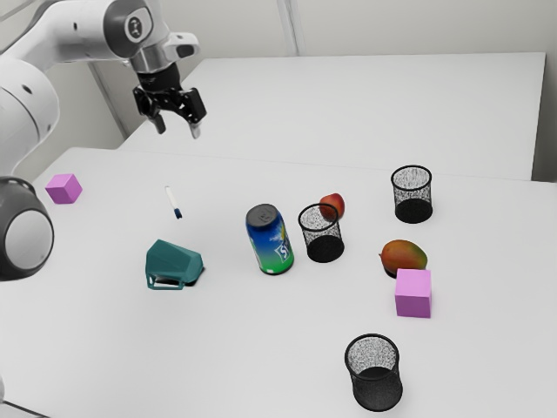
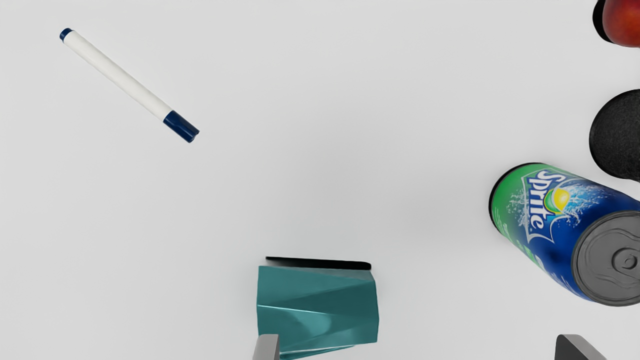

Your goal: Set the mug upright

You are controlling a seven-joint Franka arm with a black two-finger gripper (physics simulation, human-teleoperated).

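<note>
My hand [image 1: 177,131] is hanging high over the table [image 1: 261,348], released, fingers spread wide, gripping nothing. Mug [image 2: 320,300] is lying on its side on the tabletop below me, well apart from the hand; in the wrist view one fingertip [image 2: 266,348] is overlapping its handle-side edge, the other is showing over bare table. Room: bare surface is surrounding the mug, with a wide gap between it and the soda can [image 2: 540,205], which is standing upright out past that other finger. More bare surface is separating the mug from the marker [image 2: 117,75], lying ahead of my fingers. Table's far edge is running beyond the marker, well away from the mug. Long axis: lying flat, roughly parallel to the line between my fingertips, one end pointing toward the can's side. Handle [image 1: 165,287] is sticking out opposite the marker. Can't tell which end the mouth is.
</note>
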